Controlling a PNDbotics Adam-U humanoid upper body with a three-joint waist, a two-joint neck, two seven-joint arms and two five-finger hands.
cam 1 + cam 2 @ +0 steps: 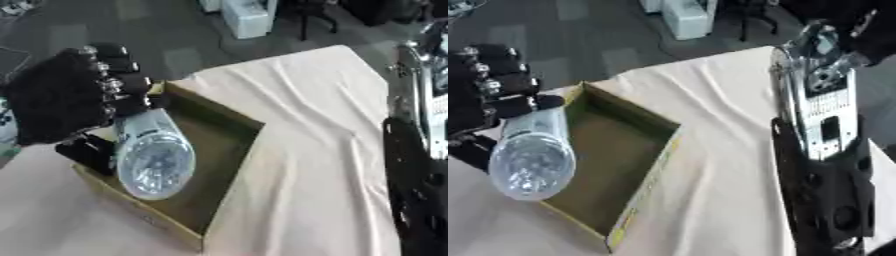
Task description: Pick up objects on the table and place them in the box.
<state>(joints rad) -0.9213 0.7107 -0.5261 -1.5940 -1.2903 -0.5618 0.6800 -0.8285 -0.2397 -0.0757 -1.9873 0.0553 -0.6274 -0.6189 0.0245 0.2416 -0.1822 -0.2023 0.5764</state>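
- The table draped in a creased, pale cream cloth (306,150) fills most of both views, running askew from the lower left up to the far right.
- The open, shallow brown cardboard box (636,150) sits on the cloth toward the left side; what shows of its floor is bare (part of it is hidden by the bottle).
- The right arm's black and silver forearm (824,150) runs down the right edge, well apart from the box; its hand shows in part at the top right of the right eye view.
- The black left hand (66,97) is raised over the box's left wall, fingers and thumb curled round the upper part of the bottle.
- The clear plastic bottle (153,155) hangs in that grasp above the box's near-left part, its long axis tilted, the round base pointing down and toward the camera, the top hidden inside the hand.
- The relation that matters: the bottle already lies over the box opening, below and just in front of the left hand, so the coming move is likely a lowering and release by that hand.
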